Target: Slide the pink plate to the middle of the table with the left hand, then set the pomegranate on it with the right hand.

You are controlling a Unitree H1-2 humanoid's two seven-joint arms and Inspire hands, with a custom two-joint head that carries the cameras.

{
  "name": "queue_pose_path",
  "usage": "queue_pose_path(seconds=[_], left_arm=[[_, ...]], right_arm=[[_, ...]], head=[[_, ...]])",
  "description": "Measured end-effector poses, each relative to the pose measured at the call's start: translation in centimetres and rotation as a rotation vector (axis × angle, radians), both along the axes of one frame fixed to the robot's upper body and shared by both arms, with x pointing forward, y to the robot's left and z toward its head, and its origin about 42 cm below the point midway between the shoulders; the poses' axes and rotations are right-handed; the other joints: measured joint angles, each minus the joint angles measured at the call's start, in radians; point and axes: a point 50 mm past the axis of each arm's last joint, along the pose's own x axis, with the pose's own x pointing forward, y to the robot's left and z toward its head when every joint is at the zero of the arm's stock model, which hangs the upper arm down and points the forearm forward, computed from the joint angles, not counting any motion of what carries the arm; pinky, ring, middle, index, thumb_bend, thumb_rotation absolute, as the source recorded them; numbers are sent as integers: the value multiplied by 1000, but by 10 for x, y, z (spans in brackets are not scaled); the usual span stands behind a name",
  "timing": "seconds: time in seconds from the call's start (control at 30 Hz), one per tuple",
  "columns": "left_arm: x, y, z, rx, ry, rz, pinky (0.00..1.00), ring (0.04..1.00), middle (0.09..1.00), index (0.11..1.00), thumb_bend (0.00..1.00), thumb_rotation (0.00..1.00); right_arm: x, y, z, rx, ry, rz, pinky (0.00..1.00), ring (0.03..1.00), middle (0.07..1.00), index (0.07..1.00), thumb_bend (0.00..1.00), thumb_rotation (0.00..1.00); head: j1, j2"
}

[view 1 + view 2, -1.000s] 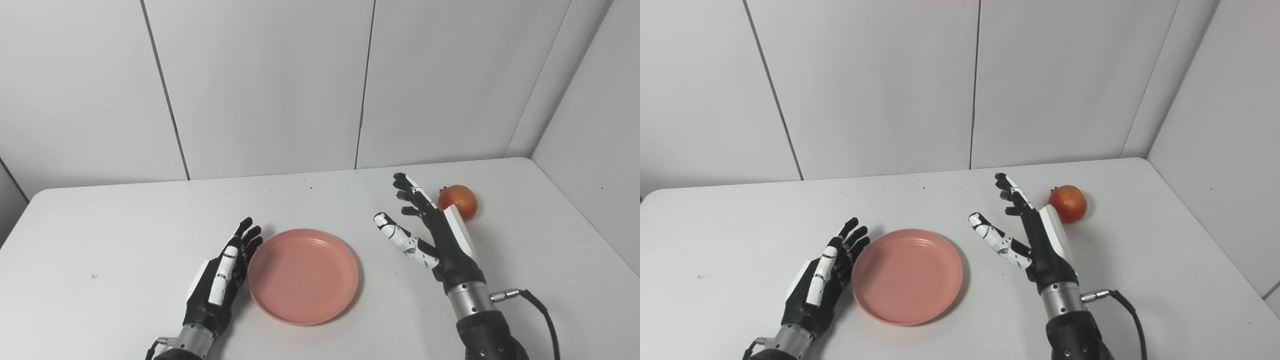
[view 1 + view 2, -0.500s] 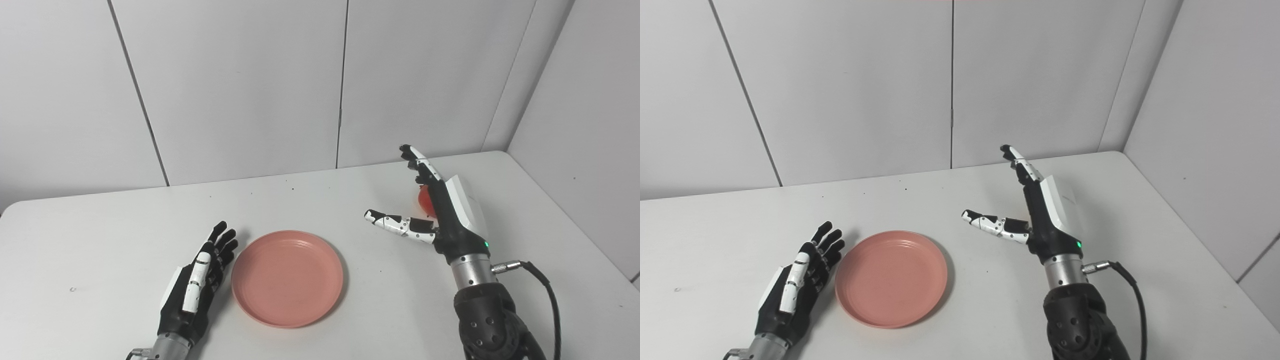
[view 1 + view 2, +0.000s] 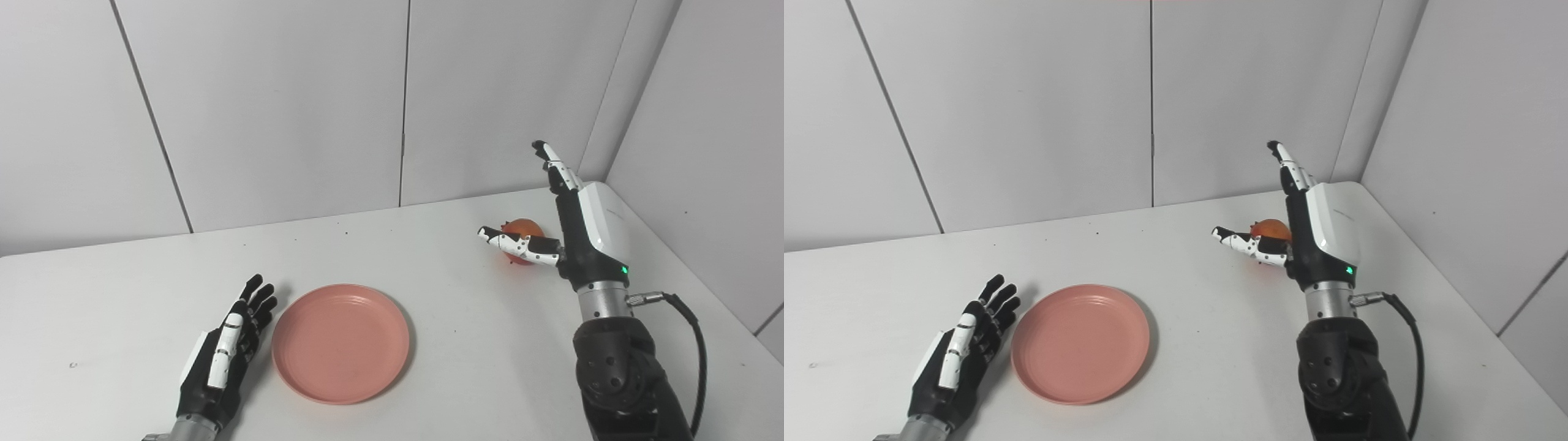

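Observation:
The pink plate (image 3: 340, 342) lies flat on the white table (image 3: 122, 288), left of centre. My left hand (image 3: 223, 355) rests open on the table just left of the plate, fingers stretched out beside its rim. The red-orange pomegranate (image 3: 519, 230) sits on the table at the far right, partly hidden behind my right hand. My right hand (image 3: 576, 214) is raised above the table, open and empty, fingers pointing up and thumb stretched left in front of the pomegranate. In the right eye view the pomegranate (image 3: 1273, 229) shows just above the thumb.
Grey wall panels close the table at the back, and a wall stands along the right edge (image 3: 704, 184). A black cable (image 3: 692, 343) hangs from my right wrist.
My right hand has risen and moved back and to the right, over beside the pomegranate, staying open. My left hand stays by the plate. The camera has turned to the right.

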Motion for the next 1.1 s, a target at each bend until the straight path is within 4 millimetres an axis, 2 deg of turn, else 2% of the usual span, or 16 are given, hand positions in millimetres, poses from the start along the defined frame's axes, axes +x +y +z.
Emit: queue_pose_path(seconds=[0.1,0.37,0.5,0.8,0.93,1.1], left_arm=[[0,2,0,1,0,1,991,956,954,944,380,1000],[0,7,0,-2,3,-5,992,958,954,943,381,1000],[0,8,1,0,2,-5,989,954,951,941,376,1000],[0,9,1,1,3,-5,999,965,961,949,369,1000],[0,9,1,1,3,-5,993,961,957,945,374,1000],[0,9,1,1,3,-5,992,960,957,945,379,1000]], right_arm=[[4,-5,-3,0,32,-53,664,807,884,912,943,435],[18,-15,-6,-3,83,-117,647,806,890,928,964,463],[26,-22,-12,4,141,-147,660,822,898,936,978,475],[46,-33,-29,15,239,-169,652,813,892,929,961,431],[55,-37,-33,33,267,-166,681,826,895,932,952,423],[65,-40,-40,38,313,-169,707,846,912,948,953,477]], head=[[-5,3],[-9,8],[-8,11],[-8,11],[-8,11],[-9,21]])
